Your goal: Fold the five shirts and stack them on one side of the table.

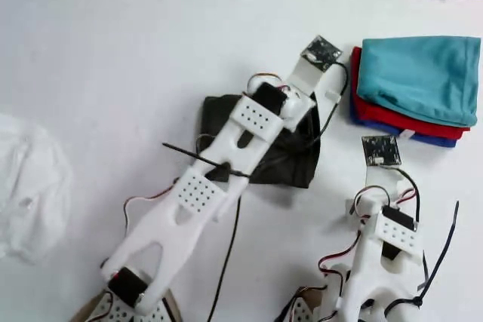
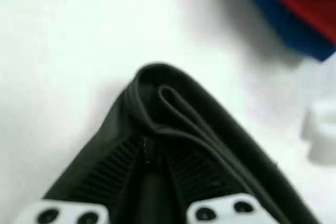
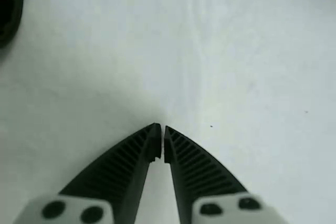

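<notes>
Currently the left gripper [image 2: 148, 146] pinches a doubled edge of the black shirt [image 1: 219, 118], which lies mid-table [image 1: 113, 73] near the teal-red-blue stack [image 1: 411, 88]. Right gripper [image 3: 160, 142] is pressed together, empty. Fabric looks limp and light; probably best gripped at the folds.

You had, on the table [image 1: 113, 73]: stack of three shirts [image 1: 415, 88] at right side; folded shirt [image 1: 219, 118] just left of it, mid-table; crumpled shirt [image 1: 26, 186] at left edge.
</notes>
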